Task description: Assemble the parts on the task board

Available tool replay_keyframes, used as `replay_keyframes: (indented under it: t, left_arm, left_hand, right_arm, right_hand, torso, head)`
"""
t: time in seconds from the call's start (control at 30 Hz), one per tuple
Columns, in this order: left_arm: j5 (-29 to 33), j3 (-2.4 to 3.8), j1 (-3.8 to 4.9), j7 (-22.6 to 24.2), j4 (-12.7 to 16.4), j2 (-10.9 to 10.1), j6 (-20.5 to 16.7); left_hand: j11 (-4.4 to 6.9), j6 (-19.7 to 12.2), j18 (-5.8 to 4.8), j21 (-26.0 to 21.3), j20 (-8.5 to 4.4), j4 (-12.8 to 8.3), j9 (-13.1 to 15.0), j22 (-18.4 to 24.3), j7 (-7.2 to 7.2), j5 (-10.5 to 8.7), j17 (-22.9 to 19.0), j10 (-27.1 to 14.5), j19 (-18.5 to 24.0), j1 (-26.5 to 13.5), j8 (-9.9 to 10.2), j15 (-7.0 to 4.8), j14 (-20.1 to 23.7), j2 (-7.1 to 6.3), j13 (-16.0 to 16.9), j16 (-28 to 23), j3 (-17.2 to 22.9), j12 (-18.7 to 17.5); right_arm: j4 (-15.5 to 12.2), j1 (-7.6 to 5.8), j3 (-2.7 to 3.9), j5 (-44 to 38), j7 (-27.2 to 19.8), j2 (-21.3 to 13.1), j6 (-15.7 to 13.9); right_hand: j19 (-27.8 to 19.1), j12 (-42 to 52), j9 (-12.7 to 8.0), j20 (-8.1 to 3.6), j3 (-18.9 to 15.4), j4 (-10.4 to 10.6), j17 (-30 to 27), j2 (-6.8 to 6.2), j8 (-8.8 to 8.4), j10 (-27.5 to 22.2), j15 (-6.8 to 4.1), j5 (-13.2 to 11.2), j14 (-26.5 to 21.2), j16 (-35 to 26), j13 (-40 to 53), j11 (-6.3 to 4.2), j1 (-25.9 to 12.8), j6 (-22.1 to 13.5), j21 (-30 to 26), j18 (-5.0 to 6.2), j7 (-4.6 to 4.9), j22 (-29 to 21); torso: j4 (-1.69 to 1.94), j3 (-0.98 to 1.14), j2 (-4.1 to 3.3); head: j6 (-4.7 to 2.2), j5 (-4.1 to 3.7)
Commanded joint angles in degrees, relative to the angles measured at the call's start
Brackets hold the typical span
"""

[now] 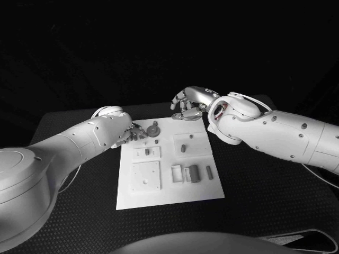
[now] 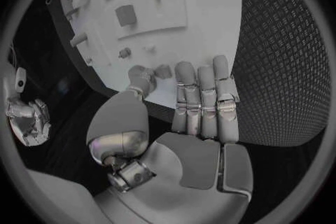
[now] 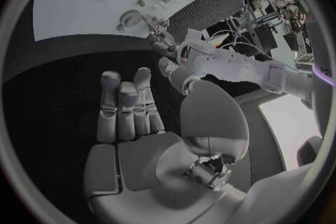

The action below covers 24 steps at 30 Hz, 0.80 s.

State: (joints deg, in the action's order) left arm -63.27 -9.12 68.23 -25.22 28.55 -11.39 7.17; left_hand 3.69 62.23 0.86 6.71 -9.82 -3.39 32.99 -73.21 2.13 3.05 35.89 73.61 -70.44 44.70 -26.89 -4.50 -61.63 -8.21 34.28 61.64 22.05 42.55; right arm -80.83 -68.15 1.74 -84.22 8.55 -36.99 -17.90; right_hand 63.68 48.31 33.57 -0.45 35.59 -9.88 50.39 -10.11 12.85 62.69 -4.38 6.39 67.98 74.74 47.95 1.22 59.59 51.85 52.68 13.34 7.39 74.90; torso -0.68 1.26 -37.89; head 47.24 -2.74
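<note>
White and flat, the task board (image 1: 168,182) lies in the middle of the black textured surface (image 1: 269,196), with small grey parts on it: a round disc-like part (image 1: 153,127) near its far left corner, a rectangular plate (image 1: 146,175) at the near left, and a few short blocks (image 1: 193,173) toward the near right. No writing can be read on the board or the parts.

Reaching in over the board's far left corner, the left hand (image 1: 131,132) has its fingers (image 2: 203,95) partly curled and pressed side by side above the board's edge, with the thumb off to one side next to a small part (image 2: 163,71); whether it pinches that part cannot be told.

Just past the board's far edge hovers the right hand (image 1: 191,103), palm turned down. The right wrist view shows its fingers (image 3: 126,106) partly curled and close together above the dark surface, thumb apart, holding nothing.
</note>
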Motion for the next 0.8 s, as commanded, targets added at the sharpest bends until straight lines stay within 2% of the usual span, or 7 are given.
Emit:
replay_keyframes:
  t: [0.03,0.3,0.4,0.53,0.67,0.73,0.8]
  left_arm:
    - [-0.4,-0.01,-0.07,0.2,-0.5,0.1,-0.2]
    - [-0.4,0.00,-0.15,0.4,-1.1,0.4,-0.1]
    - [-0.4,0.00,-0.18,0.6,-1.0,0.4,0.1]
    - [-0.2,0.01,-0.18,0.7,-0.9,0.2,0.6]
    - [0.5,0.01,-0.18,0.9,-0.7,-0.2,0.7]
    - [0.9,0.01,-0.18,1.0,-0.6,-0.3,0.8]
    - [1.1,0.01,-0.19,1.1,-0.3,-0.5,0.9]
  left_hand:
    - [0.30,0.2,0.44,0.2,-0.21,0.1,-0.1,-0.1,-0.02,-0.26,-0.1,0.0,-0.3,-0.1,-0.2,-0.14,-0.1,0.14,0.1,0.2,-0.1,0.4]
    - [0.30,0.1,0.41,0.1,-0.25,0.0,0.0,-0.2,-0.01,-0.26,-0.2,-0.1,-0.3,0.4,-0.2,-0.18,-0.1,0.59,0.1,0.3,0.0,0.5]
    - [0.26,0.0,0.31,0.0,-0.24,-0.7,0.0,-0.4,0.03,-0.20,-0.3,-0.2,-0.2,1.5,-0.2,-0.17,0.0,1.82,0.1,0.4,0.0,0.6]
    - [0.14,-0.1,0.04,-0.3,-0.23,-3.4,-0.1,-0.8,0.16,0.45,-0.7,-0.5,-0.1,3.8,-0.1,-0.09,0.2,4.13,-0.1,0.4,-0.5,0.7]
    - [0.07,-0.2,-0.09,-0.6,-0.25,-5.0,-0.3,-0.9,0.23,0.78,-1.1,-0.7,-0.2,5.0,0.0,-0.06,0.2,5.14,-0.3,0.5,-0.3,0.8]
    - [0.00,-0.1,-0.23,-0.8,-0.21,-4.4,-0.4,-0.9,0.29,0.29,-1.5,-0.7,-0.4,6.0,0.1,-0.05,0.2,4.25,-0.6,0.6,2.0,0.9]
    - [-0.15,-0.5,-0.31,-1.0,-0.20,-4.5,-0.6,-1.1,0.49,0.22,-1.7,-0.8,-0.5,7.2,0.4,-0.01,0.3,3.99,-0.8,0.6,3.9,1.0]
  right_arm:
    - [-0.3,-0.06,0.04,-0.3,0.0,0.0,0.5]
    - [-0.4,-0.11,0.04,-0.3,0.0,0.1,0.5]
    - [-0.4,-0.12,0.04,-0.3,0.0,0.1,0.6]
    - [-0.4,-0.13,0.04,-0.3,0.1,0.0,0.6]
    - [-0.5,-0.17,0.04,-0.3,0.1,-0.1,0.7]
    - [-0.5,-0.18,0.04,-0.3,0.1,-0.1,0.7]
    - [-0.5,-0.18,0.04,-0.3,0.1,-0.1,0.7]
  right_hand:
    - [0.0,-0.2,-0.1,-0.46,0.0,0.5,-0.1,0.15,-0.31,-0.3,-0.52,0.1,0.0,-0.2,0.1,0.11,-0.4,0.1,-0.2,1.66,0.43,0.3]
    - [0.0,-0.2,-0.1,-0.46,0.0,0.5,-0.1,0.15,-0.31,-0.3,-0.52,0.1,0.0,-0.2,0.1,0.11,-0.4,0.1,-0.2,1.66,0.43,0.3]
    - [0.0,-0.2,-0.1,-0.46,0.0,0.5,-0.1,0.16,-0.31,-0.3,-0.52,0.1,0.0,-0.2,0.1,0.11,-0.4,0.1,-0.2,1.66,0.43,0.3]
    - [0.0,-0.2,0.0,-0.46,0.0,0.5,-0.1,0.17,-0.31,-0.3,-0.53,0.1,0.0,-0.2,0.1,0.11,-0.4,0.1,-0.2,1.66,0.43,0.3]
    - [0.0,-0.2,0.0,-0.46,0.0,0.5,-0.1,0.17,-0.31,-0.3,-0.53,0.1,0.0,-0.2,0.1,0.11,-0.4,0.1,-0.2,1.66,0.43,0.3]
    - [0.0,-0.2,0.0,-0.46,0.0,0.5,-0.1,0.17,-0.31,-0.3,-0.53,0.1,0.0,-0.2,0.1,0.11,-0.4,0.1,-0.2,1.66,0.42,0.3]
    - [0.0,-0.2,0.0,-0.46,0.0,0.5,-0.1,0.18,-0.31,-0.3,-0.53,0.1,0.0,-0.2,0.1,0.11,-0.4,0.1,-0.2,1.66,0.42,0.3]
  torso:
    - [0.03,0.05,0.03]
    - [-0.09,0.06,-0.02]
    - [-0.04,0.06,0.02]
    - [0.13,0.02,0.09]
    - [0.23,-0.02,0.11]
    - [0.22,0.01,0.11]
    - [0.19,0.01,0.09]
  head:
    - [0.02,-0.08]
    - [0.10,-0.10]
    - [0.08,-0.11]
    - [0.17,-0.12]
    - [0.18,-0.04]
    - [0.21,0.05]
    - [0.19,0.14]
